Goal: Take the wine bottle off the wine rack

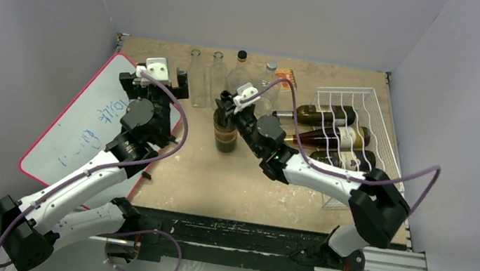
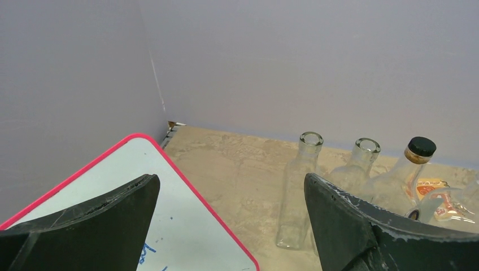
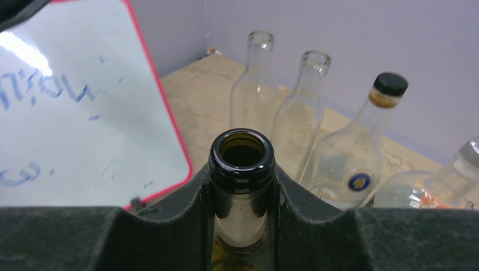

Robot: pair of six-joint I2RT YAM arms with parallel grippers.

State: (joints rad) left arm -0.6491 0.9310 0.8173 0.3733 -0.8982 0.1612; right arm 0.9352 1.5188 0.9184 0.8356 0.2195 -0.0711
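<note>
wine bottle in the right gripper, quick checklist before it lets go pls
1. Right gripper shut on the wine bottle neck: ok.
2. Bottle upright: ok.
3. Bottle out of the wine rack, off to its left: ok.
4. Base resting on the table: cannot tell.
5. Gap to the clear bottles behind it: ok, apart.
6. Left gripper open, over the whiteboard, out of the way: ok.

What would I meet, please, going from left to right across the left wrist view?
Red-edged whiteboard → open clear glass bottle → second open clear glass bottle → black-capped clear glass bottle.
</note>
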